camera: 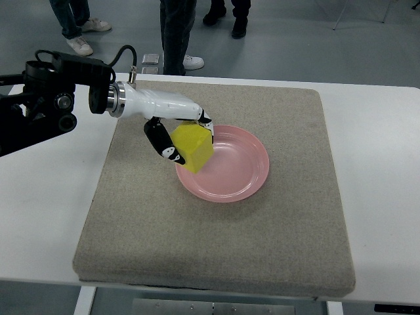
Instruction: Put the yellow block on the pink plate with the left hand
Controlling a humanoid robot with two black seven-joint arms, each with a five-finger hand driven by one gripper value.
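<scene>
Nearest you, the white tabletop (39, 216) carries a grey felt mat (216, 243), and the front part of that mat is bare. Farther in, the pink plate (239, 174) sits on the mat, a little right of its middle. Your left hand (177, 134) comes in from the left edge and has its fingers wrapped around the yellow block (193, 146), thumb on the near face and the other fingers over the top. The block is at the plate's left rim, overlapping it and tipped toward the dish; from this steep view you cannot tell whether its lower corner already touches the plate or hangs just above it. So judge the pick-up and the carry as done and the task as well along: what is left is to bring the block a bit farther right over the plate's flat centre, set it down, loosen the fingers and pull the hand clear without dragging the block back off the rim. Your right hand does not show. Beyond the tabletop's far edge, several people's legs and shoes (177, 39) stand on the grey floor (295, 39).
</scene>
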